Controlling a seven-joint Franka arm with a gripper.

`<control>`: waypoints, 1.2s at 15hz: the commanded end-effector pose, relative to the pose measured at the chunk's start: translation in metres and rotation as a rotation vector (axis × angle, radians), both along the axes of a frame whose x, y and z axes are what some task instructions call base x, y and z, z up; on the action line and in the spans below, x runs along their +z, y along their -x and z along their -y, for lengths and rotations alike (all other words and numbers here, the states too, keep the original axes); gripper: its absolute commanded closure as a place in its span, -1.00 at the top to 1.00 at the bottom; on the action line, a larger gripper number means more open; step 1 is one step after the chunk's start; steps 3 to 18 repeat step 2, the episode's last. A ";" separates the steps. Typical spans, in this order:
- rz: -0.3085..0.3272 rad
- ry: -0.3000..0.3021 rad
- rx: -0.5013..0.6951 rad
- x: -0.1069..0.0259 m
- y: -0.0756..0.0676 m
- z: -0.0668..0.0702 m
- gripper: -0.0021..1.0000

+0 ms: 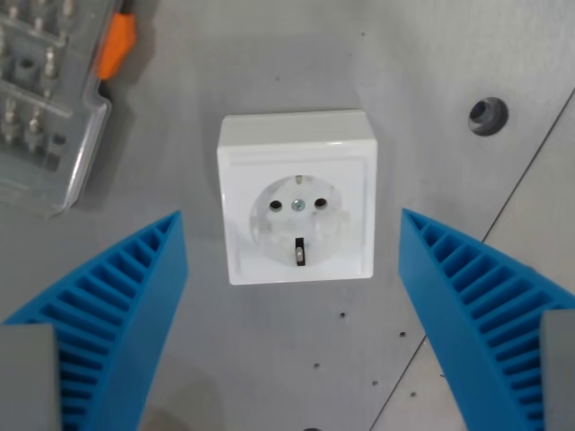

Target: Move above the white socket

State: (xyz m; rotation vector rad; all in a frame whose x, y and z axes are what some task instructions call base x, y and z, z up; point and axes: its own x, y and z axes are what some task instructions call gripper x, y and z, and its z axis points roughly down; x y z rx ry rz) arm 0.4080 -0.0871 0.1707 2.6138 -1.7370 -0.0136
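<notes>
A white square socket (297,197) with a round recess and two pin holes lies on the grey metal table, in the middle of the wrist view. My gripper (292,235) hangs above it, open, with nothing held. One blue ribbed finger (117,296) stands at the wrist view's left of the socket and the other blue finger (476,296) at its right. Both fingertips are apart from the socket's sides, level with its lower half.
A clear plastic bit case (45,108) with an orange clip (117,45) lies at the upper left. A round hole (488,116) is in the table at the upper right. A plate seam (503,215) runs diagonally on the right.
</notes>
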 end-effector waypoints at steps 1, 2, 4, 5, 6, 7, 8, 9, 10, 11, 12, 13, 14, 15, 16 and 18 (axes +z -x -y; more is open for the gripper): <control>0.101 0.076 -0.078 -0.004 0.010 0.001 1.00; 0.100 0.077 -0.074 -0.004 0.011 0.001 1.00; 0.100 0.077 -0.074 -0.004 0.011 0.001 1.00; 0.100 0.077 -0.074 -0.004 0.011 0.001 1.00; 0.100 0.077 -0.074 -0.004 0.011 0.001 1.00; 0.100 0.077 -0.074 -0.004 0.011 0.001 1.00; 0.100 0.077 -0.074 -0.004 0.011 0.001 1.00; 0.100 0.077 -0.074 -0.004 0.011 0.001 1.00; 0.100 0.077 -0.074 -0.004 0.011 0.001 1.00; 0.100 0.077 -0.074 -0.004 0.011 0.001 1.00; 0.100 0.077 -0.074 -0.004 0.011 0.001 1.00; 0.100 0.077 -0.074 -0.004 0.011 0.001 1.00; 0.100 0.077 -0.074 -0.004 0.011 0.001 1.00; 0.100 0.077 -0.074 -0.004 0.011 0.001 1.00; 0.100 0.077 -0.074 -0.004 0.011 0.001 1.00; 0.100 0.077 -0.074 -0.004 0.011 0.001 1.00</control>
